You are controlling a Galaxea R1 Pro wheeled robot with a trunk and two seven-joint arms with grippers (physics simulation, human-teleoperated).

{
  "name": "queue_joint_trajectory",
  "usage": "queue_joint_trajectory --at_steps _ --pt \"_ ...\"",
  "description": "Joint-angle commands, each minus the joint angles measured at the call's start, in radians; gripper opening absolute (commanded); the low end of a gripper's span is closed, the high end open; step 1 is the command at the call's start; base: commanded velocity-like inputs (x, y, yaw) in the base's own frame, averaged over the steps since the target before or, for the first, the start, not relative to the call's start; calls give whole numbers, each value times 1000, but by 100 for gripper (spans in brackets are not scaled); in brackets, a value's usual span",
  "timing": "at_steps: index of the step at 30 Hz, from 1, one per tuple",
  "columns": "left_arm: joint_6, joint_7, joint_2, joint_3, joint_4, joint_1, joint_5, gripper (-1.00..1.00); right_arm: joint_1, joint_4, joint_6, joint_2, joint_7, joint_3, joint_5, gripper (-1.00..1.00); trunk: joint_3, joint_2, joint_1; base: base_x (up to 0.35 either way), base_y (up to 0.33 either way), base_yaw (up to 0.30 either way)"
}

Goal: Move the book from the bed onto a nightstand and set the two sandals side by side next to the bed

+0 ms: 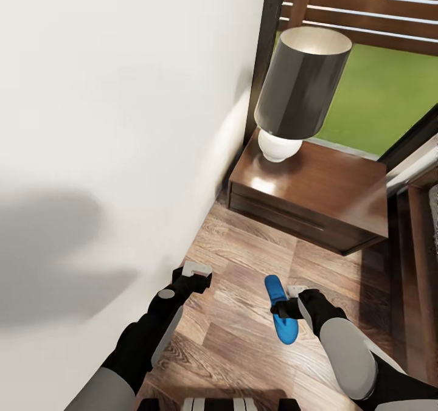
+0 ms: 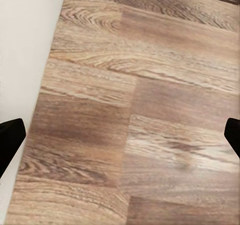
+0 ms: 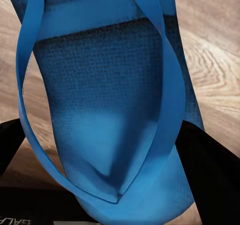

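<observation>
A bright blue flip-flop sandal [image 1: 286, 331] lies lengthwise over the wooden floor, and my right gripper [image 1: 281, 308] is shut across its middle. In the right wrist view the sandal [image 3: 110, 85] shows its sole and straps, with a black finger [image 3: 212, 170] on either side. I cannot tell whether it touches the floor. My left gripper [image 1: 198, 271] hangs open over bare planks near the wall; its fingers [image 2: 10, 137] stand wide apart. The dark brown nightstand [image 1: 340, 198] stands ahead, carrying a lamp. The book is out of view.
A white wall [image 1: 109, 125] runs close along my left arm. The lamp [image 1: 301, 82] with a black shade stands on the nightstand's left half. Dark wood and a pale edge [image 1: 417, 171] close off the far right. Floor [image 1: 243, 259] lies between me and the nightstand.
</observation>
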Motion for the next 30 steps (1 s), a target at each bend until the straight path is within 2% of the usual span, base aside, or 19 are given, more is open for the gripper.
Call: queue_joint_trajectory --at_steps 1,14,20,23,25,30 --pt "5 8 1 -3 -2 0 7 100 0 -3 4 2 8 -6 11 -100 3 7 -4 0 0 0" --pt "5 7 -1 -3 -4 -1 8 100 1 -20 7 9 0 -3 11 -100 43 98 -54 0 0 0" --pt "5 8 -7 -24 -2 -1 7 100 1 -25 10 7 -1 -3 13 -100 62 140 -77 0 0 0" --pt "5 10 -11 -39 4 -1 7 100 1 -51 44 5 -1 -2 15 -100 72 161 -88 0 0 0" --pt "5 10 -13 -42 4 -1 8 100 1 -73 87 4 -1 -2 15 -100 78 175 -96 0 0 0" --pt "5 29 -14 -46 -1 -1 9 100 3 -119 133 3 1 -1 16 -100 94 210 -115 0 0 0"
